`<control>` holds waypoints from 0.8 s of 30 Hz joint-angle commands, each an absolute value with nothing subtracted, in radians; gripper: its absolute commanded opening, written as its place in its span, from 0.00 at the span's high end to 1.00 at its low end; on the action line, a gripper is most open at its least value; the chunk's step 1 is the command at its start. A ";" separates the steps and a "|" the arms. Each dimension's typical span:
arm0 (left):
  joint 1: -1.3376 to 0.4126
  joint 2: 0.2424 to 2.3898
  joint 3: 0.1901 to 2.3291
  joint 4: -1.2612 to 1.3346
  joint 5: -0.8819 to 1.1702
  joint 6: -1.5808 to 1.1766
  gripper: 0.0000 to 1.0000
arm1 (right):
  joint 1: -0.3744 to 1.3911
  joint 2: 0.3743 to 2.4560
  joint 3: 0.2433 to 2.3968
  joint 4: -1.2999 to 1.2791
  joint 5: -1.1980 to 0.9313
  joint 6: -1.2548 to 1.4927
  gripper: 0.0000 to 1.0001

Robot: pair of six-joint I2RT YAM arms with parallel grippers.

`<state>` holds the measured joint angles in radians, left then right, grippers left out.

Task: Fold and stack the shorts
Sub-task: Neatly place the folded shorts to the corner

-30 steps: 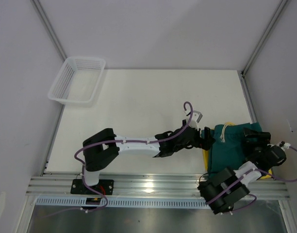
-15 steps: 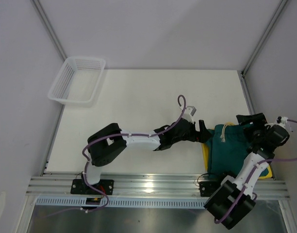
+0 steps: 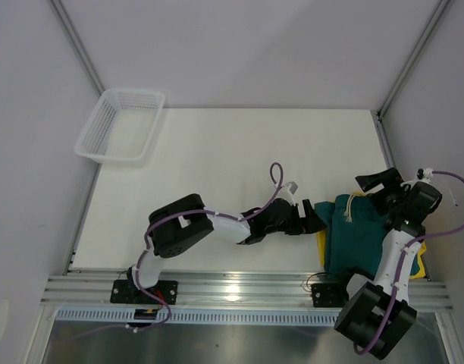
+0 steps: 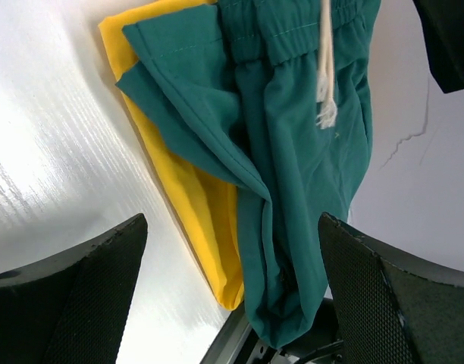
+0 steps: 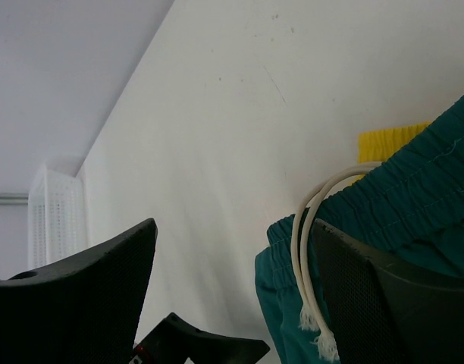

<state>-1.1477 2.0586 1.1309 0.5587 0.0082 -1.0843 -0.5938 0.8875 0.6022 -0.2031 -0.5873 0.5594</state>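
The dark teal shorts lie folded on top of the yellow shorts at the table's near right. Only yellow edges show from under the teal. In the left wrist view the teal shorts cover the yellow shorts, and a pale drawstring lies across the teal waistband. My left gripper is open just left of the stack, and the left gripper holds nothing. My right gripper hovers open over the stack's far edge. The right gripper is empty, with the drawstring below it.
A white mesh basket stands at the table's far left corner, and the basket also shows in the right wrist view. The metal rail runs along the near edge, close under the stack. The side wall stands right of the stack.
My right gripper has lifted off the teal shorts and swung toward the stack's far edge. The left arm has come down lower. The stack has not moved.
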 commanded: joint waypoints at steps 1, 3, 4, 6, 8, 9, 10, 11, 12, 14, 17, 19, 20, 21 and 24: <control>-1.146 2.098 1.158 0.657 0.029 -1.141 0.06 | -0.583 0.888 0.591 -0.166 -0.580 0.543 0.15; -1.144 2.108 1.180 0.657 0.020 -1.132 0.07 | -0.581 0.887 0.586 -0.167 -0.578 0.538 0.15; -1.138 2.118 1.183 0.678 0.021 -1.134 0.07 | -0.580 0.887 0.586 -0.169 -0.577 0.535 0.15; -1.134 2.131 1.198 0.695 0.035 -1.150 0.09 | -0.580 0.885 0.591 -0.170 -0.575 0.531 0.15; -1.132 2.152 1.216 0.698 0.038 -1.169 0.10 | -0.580 0.884 0.591 -0.170 -0.572 0.529 0.15; -1.132 2.158 1.221 0.701 0.040 -1.173 0.12 | -0.580 0.884 0.591 -0.170 -0.572 0.531 0.15; -1.132 2.170 1.227 0.712 0.041 -1.181 0.14 | -0.580 0.882 0.589 -0.169 -0.569 0.534 0.15; -1.132 2.177 1.233 0.718 0.041 -1.181 0.20 | -0.580 0.881 0.589 -0.167 -0.568 0.532 0.15; -1.131 2.183 1.247 0.719 0.041 -1.180 0.22 | -0.580 0.879 0.589 -0.167 -0.565 0.532 0.15; -1.131 2.204 1.261 0.704 0.032 -1.164 0.26 | -0.580 0.879 0.589 -0.170 -0.557 0.531 0.15; -1.129 2.252 1.316 0.680 0.035 -1.163 0.29 | -0.580 0.877 0.586 -0.169 -0.558 0.534 0.15; -1.124 2.275 1.359 0.672 0.040 -1.167 0.34 | -0.580 0.877 0.586 -0.169 -0.561 0.535 0.15; -1.123 2.287 1.370 0.673 0.037 -1.164 0.37 | -0.581 0.874 0.587 -0.169 -0.561 0.537 0.15; -1.121 2.292 1.380 0.669 0.023 -1.158 0.41 | -0.581 0.868 0.589 -0.172 -0.560 0.534 0.15; -1.114 2.292 1.394 0.649 -0.001 -1.112 0.51 | -0.583 0.856 0.591 -0.170 -0.557 0.534 0.15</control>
